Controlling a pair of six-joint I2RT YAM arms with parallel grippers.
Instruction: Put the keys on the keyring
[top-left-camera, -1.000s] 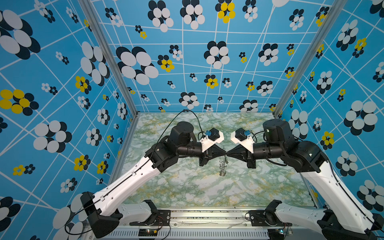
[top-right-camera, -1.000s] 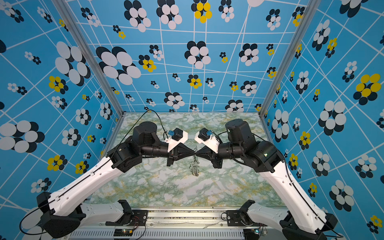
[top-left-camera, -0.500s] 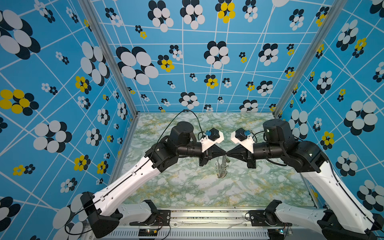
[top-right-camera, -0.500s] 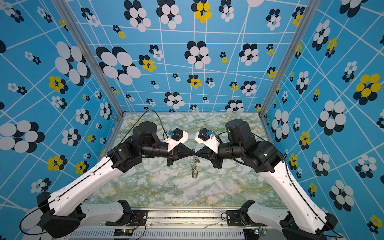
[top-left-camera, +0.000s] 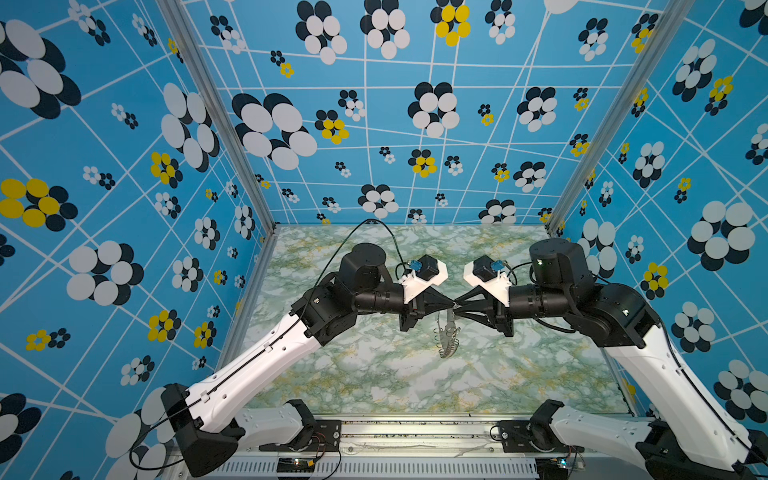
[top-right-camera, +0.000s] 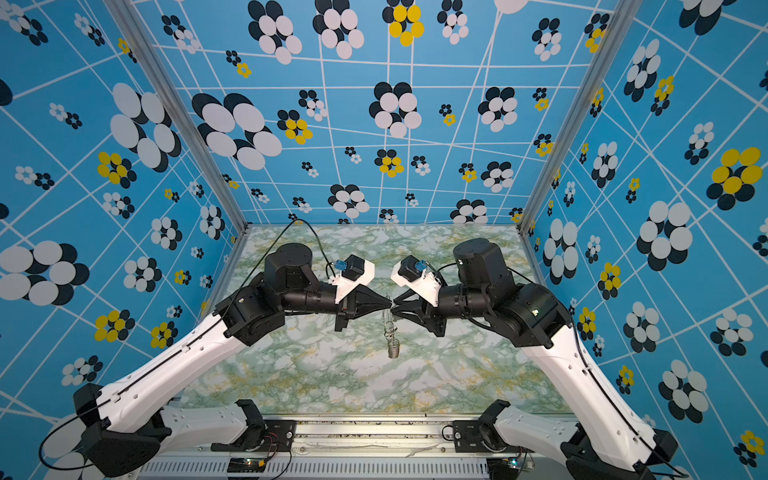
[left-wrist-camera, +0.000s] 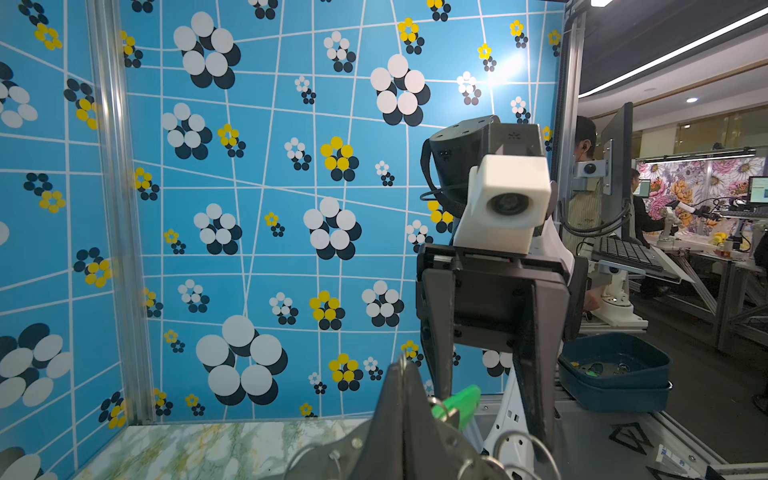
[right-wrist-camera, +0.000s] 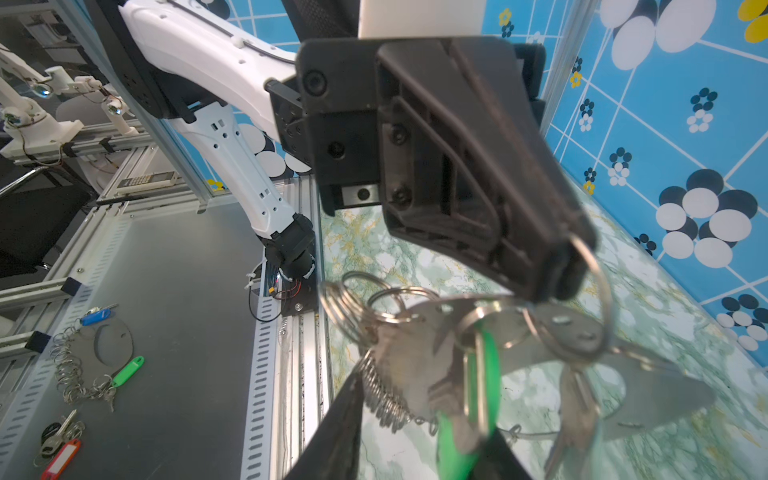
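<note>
**Asker:** Where is the keyring right now?

**Me:** The keyring (top-left-camera: 447, 343) hangs edge-on in the air in both top views. The marbled desk (top-left-camera: 374, 374) lies well beneath it. It touches nothing but my two hands, which meet tip to tip at its top.

**Asker:** And what is each hand doing?

**Me:** My left hand (top-left-camera: 450, 306) is clamped tight on a wire loop (right-wrist-camera: 600, 286) at the keyring's upper rim. The right wrist view shows that loop sticking out from between my black left fingers (right-wrist-camera: 536, 232). My right hand (top-left-camera: 460, 307) comes at the keyring's top from the opposite side. It is open, and it does not grip the green key (right-wrist-camera: 487, 370).

**Asker:** How does the key sit against the ring?

**Me:** The green key sits close against the keyring's face, among its silver loops. Its lower end runs down between my right fingers (right-wrist-camera: 345, 436). One loop crosses the key's head, but I cannot tell whether the key is threaded onto it. In the left wrist view the key shows just past my closed left fingertips (left-wrist-camera: 399, 415).
</note>
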